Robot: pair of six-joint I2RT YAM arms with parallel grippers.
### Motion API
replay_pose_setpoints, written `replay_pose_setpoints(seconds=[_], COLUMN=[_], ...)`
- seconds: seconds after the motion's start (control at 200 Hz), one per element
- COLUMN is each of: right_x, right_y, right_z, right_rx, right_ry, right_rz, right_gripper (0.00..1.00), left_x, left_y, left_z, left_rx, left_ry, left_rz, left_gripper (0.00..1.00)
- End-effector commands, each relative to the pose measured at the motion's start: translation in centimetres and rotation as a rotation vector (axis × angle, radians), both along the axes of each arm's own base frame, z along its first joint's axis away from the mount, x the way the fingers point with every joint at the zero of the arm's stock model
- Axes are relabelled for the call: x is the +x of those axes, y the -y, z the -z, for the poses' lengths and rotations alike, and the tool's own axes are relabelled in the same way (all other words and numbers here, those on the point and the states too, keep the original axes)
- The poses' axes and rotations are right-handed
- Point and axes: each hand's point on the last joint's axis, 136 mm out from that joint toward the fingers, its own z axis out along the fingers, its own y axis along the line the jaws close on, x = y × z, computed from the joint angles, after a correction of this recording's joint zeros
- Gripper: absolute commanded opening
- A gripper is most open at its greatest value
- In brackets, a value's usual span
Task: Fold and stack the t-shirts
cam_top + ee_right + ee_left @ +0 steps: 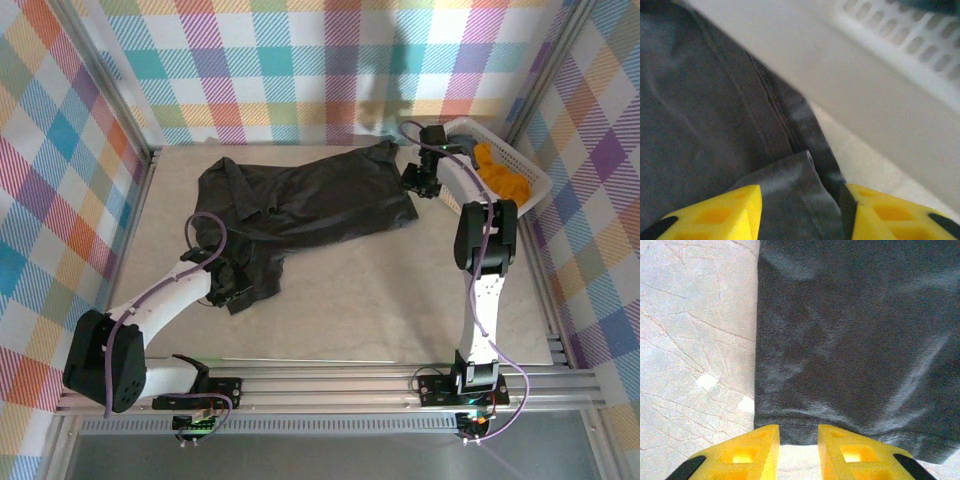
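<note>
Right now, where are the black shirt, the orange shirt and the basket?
Black shirt (320,195): top view, middle of its body.
Orange shirt (503,182): top view, its bunched cloth in the basket.
Basket (522,158): top view, far right rim.

Overhead, 2 wrist close-ups, sharing t-shirt (310,195)

The white lattice basket (900,45) blurs and runs off the top edge of the right wrist view, where the charcoal t-shirt (715,115) spills past the left edge. From above, the right arm (462,183) hides part of the basket and of the orange t-shirt (503,180) inside.
</note>
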Motion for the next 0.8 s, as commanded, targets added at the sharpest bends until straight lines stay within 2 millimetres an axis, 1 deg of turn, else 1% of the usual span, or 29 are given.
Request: replay_pose_setpoints(seconds=[0.0, 0.045, 0.115, 0.22, 0.26, 0.32, 0.405, 0.505, 0.595, 0.655, 0.795], right_x=[-0.8, -1.8, -3.9, -7.1, -7.9, -8.6, -8.8, -8.6, -8.3, -7.9, -6.8], right_y=[0.8, 1.1, 1.2, 1.2, 1.1, 0.9, 0.6, 0.5, 0.3, 0.3, 0.3], right_z=[-6.8, -7.1, -6.1, -3.2, -2.3, -1.0, 0.5, 2.0, 3.4, 4.0, 4.5], right_rx=[-0.023, -0.021, -0.002, 0.041, 0.058, 0.077, 0.111, 0.134, 0.148, 0.159, 0.156], right_ry=[0.121, 0.109, 0.073, 0.012, -0.003, -0.027, -0.061, -0.096, -0.123, -0.127, -0.133], right_rz=[0.026, 0.046, 0.081, 0.135, 0.150, 0.165, 0.186, 0.207, 0.226, 0.237, 0.242], right_gripper=[0.49, 0.47, 0.39, 0.36, 0.36, 0.36, 0.36, 0.39, 0.40, 0.40, 0.40], left_x=[0.3, 0.4, 0.5, 0.8, 0.8, 0.8, 0.7, 0.6, 0.3, 0.3, 0.2], left_y=[-0.5, -0.7, -1.0, -1.5, -1.7, -1.9, -2.1, -2.2, -2.2, -2.2, -2.2], left_z=[-1.5, -1.7, -2.3, -3.0, -3.2, -3.4, -3.4, -3.5, -3.3, -3.3, -3.3], left_rx=[-0.008, -0.026, -0.057, -0.089, -0.094, -0.105, -0.114, -0.122, -0.128, -0.131, -0.132], left_ry=[0.021, 0.030, 0.048, 0.071, 0.074, 0.075, 0.075, 0.080, 0.080, 0.080, 0.080], left_rz=[-0.005, -0.018, -0.038, -0.057, -0.062, -0.063, -0.066, -0.071, -0.076, -0.074, -0.069], left_gripper=[0.29, 0.29, 0.30, 0.30, 0.30, 0.30, 0.30, 0.30, 0.30, 0.30, 0.30])
